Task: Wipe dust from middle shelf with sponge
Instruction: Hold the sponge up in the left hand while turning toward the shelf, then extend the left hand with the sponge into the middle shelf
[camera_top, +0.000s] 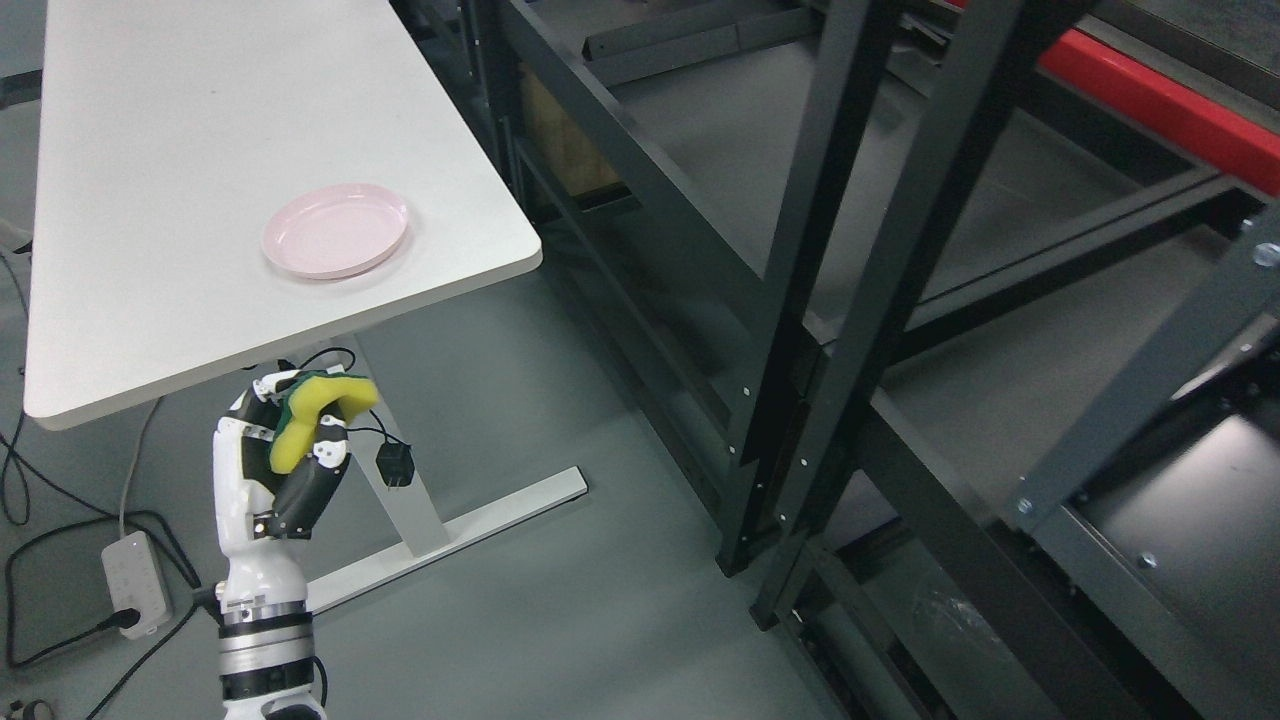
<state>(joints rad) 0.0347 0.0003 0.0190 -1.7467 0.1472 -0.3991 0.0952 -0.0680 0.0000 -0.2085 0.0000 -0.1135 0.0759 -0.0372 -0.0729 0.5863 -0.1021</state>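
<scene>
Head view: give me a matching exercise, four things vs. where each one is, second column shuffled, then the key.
Things
1. sponge
2. pink plate
3. power strip
4. black shelf rack

Places
A. on the floor at lower left, cables plugged in
B. gripped in the left hand, below the edge of the white table
C. on the white table, near its right corner
D. fills the right side of the picture, away from the hand

Pairs: 1-B, 2-C, 3-A, 4-D
</scene>
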